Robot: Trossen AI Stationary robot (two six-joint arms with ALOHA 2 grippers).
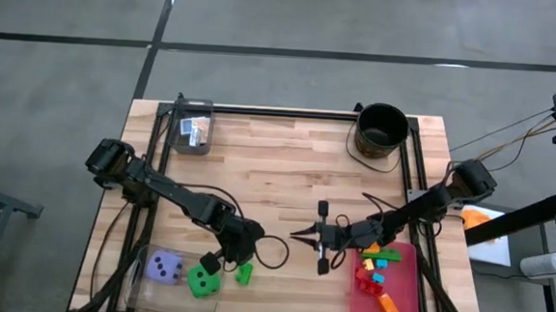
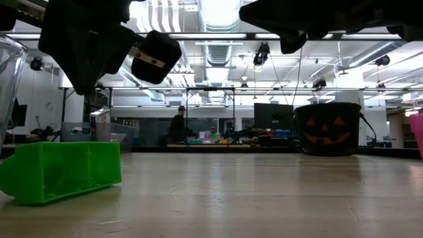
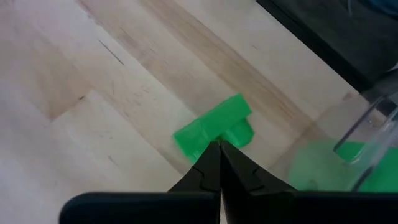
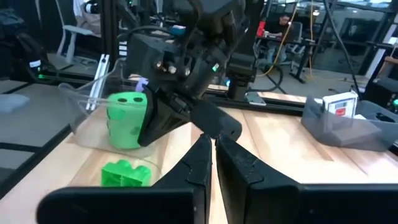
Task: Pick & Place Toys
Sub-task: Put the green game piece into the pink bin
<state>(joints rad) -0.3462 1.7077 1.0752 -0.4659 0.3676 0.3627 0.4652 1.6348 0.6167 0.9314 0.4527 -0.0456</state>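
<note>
- The bench [image 1: 287, 166] is bare in the middle; my right hand [image 1: 297, 237] hangs there, fingers together, holding nothing.
- My left hand [image 3: 219, 149], also pinched together and empty, hovers just over the green brick [image 3: 214, 127].
- I should spread it before descending on the brick.

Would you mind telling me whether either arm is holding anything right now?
Nothing is held. Both sets of jaws are shut and empty; the left gripper hangs above the green brick.

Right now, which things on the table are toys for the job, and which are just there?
Job:
- green brick
- green die
- purple die
- bricks on the pink tray
- left gripper, shut above the green brick

Just there:
- black bucket
- pink tray
- clear bin
- grey box
</note>
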